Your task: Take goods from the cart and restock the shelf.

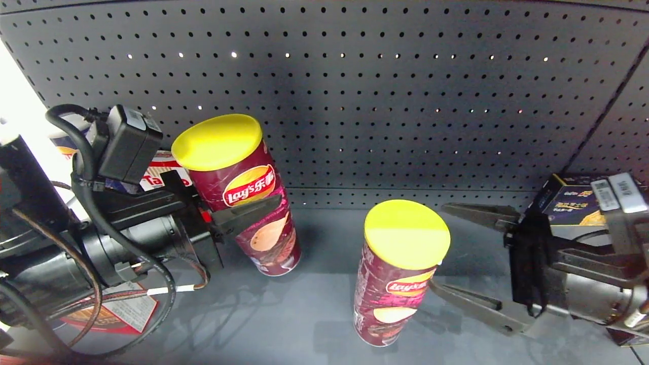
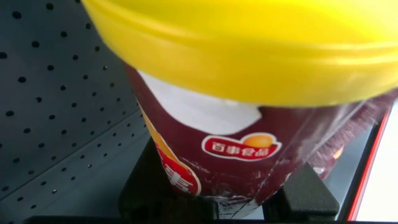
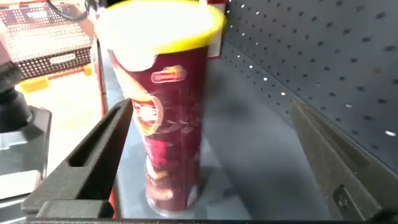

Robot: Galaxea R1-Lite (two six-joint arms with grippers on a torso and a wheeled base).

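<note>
Head view: far finger of left gripper (image 1: 253, 188) is hidden behind tilted left can (image 1: 238, 177). Red-white box (image 1: 161, 170) is mostly covered by the wrist. Red packet (image 1: 116, 314) is mostly hidden under the arm. Dark box (image 1: 573, 203) is partly covered and cut by the right edge. Left wrist view: can lid (image 2: 249, 43) is cut off and blurred. Right wrist view: standing can (image 3: 171, 124) has blurred print.

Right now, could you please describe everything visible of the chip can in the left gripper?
The chip can is a tall maroon tube, seemingly cardboard, with a yellow plastic-looking lid and printed chip pictures. It tilts, top toward the robot's left, before the pegboard. The left gripper is shut on its middle; whether its base touches the shelf floor is unclear.
</note>
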